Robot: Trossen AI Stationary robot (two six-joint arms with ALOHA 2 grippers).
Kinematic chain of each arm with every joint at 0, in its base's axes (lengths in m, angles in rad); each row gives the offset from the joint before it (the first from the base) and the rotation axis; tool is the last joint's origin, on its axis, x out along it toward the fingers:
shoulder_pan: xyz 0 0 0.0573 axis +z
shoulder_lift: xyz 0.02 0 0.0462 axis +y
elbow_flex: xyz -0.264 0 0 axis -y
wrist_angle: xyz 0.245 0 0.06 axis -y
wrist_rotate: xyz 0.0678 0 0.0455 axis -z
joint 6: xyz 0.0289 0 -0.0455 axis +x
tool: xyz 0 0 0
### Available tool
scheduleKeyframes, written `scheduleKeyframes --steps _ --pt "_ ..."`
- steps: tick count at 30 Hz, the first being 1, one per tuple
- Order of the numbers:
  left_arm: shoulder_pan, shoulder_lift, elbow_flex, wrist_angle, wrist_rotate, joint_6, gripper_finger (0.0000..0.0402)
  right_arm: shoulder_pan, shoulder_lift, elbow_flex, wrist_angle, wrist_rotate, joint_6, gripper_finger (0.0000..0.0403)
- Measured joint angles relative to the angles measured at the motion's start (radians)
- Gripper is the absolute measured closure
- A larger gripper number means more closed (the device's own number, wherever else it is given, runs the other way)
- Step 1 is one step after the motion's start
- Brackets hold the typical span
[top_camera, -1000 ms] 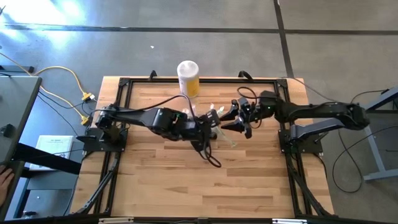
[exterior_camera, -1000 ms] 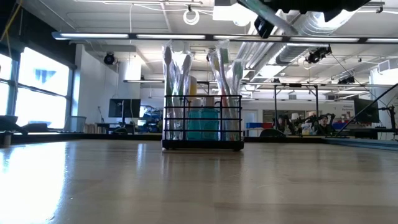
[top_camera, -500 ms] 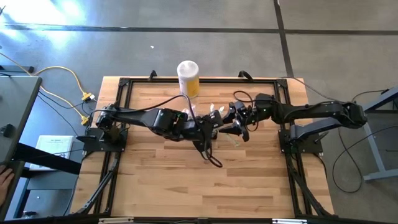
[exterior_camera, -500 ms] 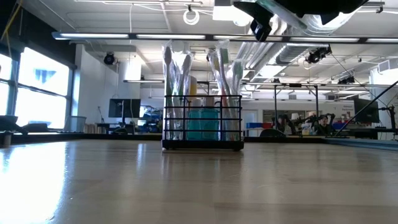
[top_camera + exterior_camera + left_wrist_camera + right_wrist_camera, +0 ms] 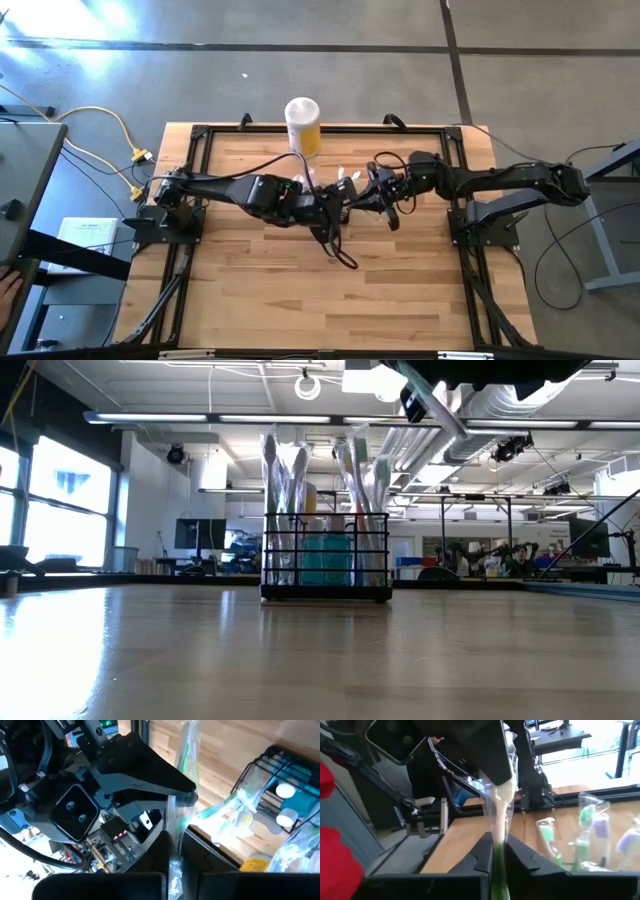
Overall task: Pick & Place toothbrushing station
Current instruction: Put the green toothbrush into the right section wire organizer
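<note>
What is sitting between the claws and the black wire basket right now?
A wrapped toothbrush is pinched in both the left claw and the right claw, above the black wire basket. Other wrapped toothbrushes stick up out of it, crowding the way down.

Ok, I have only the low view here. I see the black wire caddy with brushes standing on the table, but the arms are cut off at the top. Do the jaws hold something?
Observer: Yes. The left gripper is shut on a wrapped toothbrush.
Operator: And the right one?
Observer: The right gripper is shut on the same wrapped toothbrush, at its green end, so both arms hold it together.
Operator: Where is this, over the table?
Observer: From above, the two grippers meet over the caddy, just in front of a yellow-and-white canister.
</note>
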Motion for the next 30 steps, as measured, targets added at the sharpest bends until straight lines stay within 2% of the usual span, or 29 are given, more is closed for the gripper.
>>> scheduleKeyframes --steps 6,12,15,22,26,30 --pt "0.0 0.0 0.0 0.004 -0.002 -0.048 0.0376 0.001 0.0 0.0 0.0 0.025 -0.024 0.0382" --pt "-0.001 0.0 0.0 0.012 0.003 -0.057 0.0332 0.0 0.0 0.0 0.0 0.02 -0.048 0.0387" --pt "0.0 0.0 0.0 0.006 0.023 -0.124 0.0311 0.0 0.0 0.0 -0.001 0.019 -0.051 0.0386" --pt "0.006 0.0 0.0 -0.013 0.025 -0.196 0.0237 0.0 -0.002 0.0 -0.008 0.021 -0.092 0.0386" --pt "0.006 -0.001 0.0 -0.028 -0.014 -0.256 0.0208 0.0 -0.044 0.0 -0.05 0.03 -0.184 0.0386" --pt "0.006 -0.044 -0.001 -0.08 -0.034 -0.329 0.0196 0.0 -0.128 0.0 -0.138 0.086 -0.238 0.0386"
